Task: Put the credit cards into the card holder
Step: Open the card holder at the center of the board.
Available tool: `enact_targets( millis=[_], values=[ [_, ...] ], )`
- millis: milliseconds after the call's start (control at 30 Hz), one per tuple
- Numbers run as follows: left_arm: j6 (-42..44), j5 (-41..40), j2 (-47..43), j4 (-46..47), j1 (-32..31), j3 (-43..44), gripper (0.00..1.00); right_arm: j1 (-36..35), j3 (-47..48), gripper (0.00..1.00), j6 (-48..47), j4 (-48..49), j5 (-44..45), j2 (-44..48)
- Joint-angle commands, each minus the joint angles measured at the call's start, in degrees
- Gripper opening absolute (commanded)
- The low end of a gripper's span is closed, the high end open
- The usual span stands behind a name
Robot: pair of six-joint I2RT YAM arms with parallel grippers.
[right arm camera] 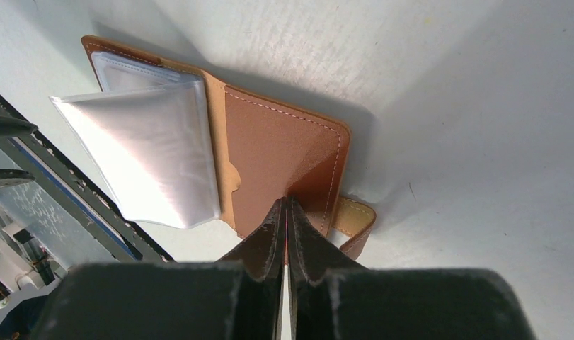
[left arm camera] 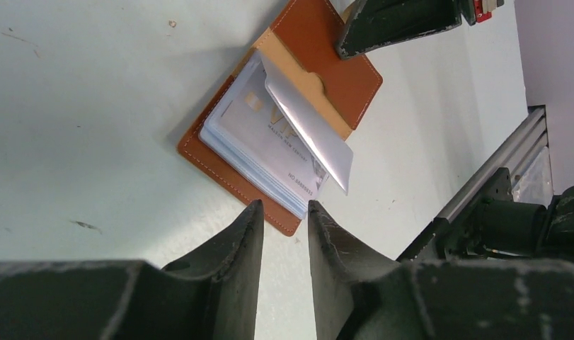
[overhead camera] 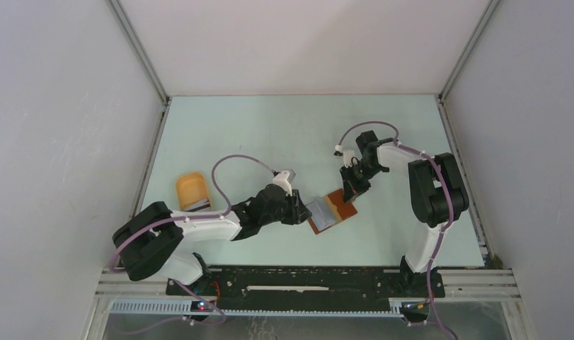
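pale table (overhead camera: 270, 134): card holder (left arm camera: 340, 85) just beyond parted left jaws; closed right jaws touch its cover.

We are holding the left end effector (left arm camera: 285, 207) narrowly parted and the right end effector (right arm camera: 285, 202) pinched closed, the left pointing more sideways than down, the right slanting downward.

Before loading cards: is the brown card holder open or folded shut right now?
Open. The card holder lies spread on the table, both brown halves showing, clear sleeves lifted between them.
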State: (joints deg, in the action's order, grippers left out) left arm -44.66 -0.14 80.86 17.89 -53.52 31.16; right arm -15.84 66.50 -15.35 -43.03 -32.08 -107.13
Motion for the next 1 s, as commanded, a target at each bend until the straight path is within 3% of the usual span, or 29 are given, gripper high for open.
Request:
enact_targets(
  millis=[0,400,967],
  values=[
    [-0.69,-0.34,1.66,2.37,-0.18,1.27,0.35,-0.51,2.05,0.09,-1.02,-0.7,-0.38,2.56],
    [-2.21,3.01,9.56,5.08,-0.19,5.79,0.43,-0.38,2.06,0.09,-1.21,-0.8,-0.9,2.87],
    [-6.06,2.16,11.89,5.61,-0.18,5.98,0.44,-0.47,2.06,0.09,-1.26,-0.99,-1.32,2.98]
  ],
)
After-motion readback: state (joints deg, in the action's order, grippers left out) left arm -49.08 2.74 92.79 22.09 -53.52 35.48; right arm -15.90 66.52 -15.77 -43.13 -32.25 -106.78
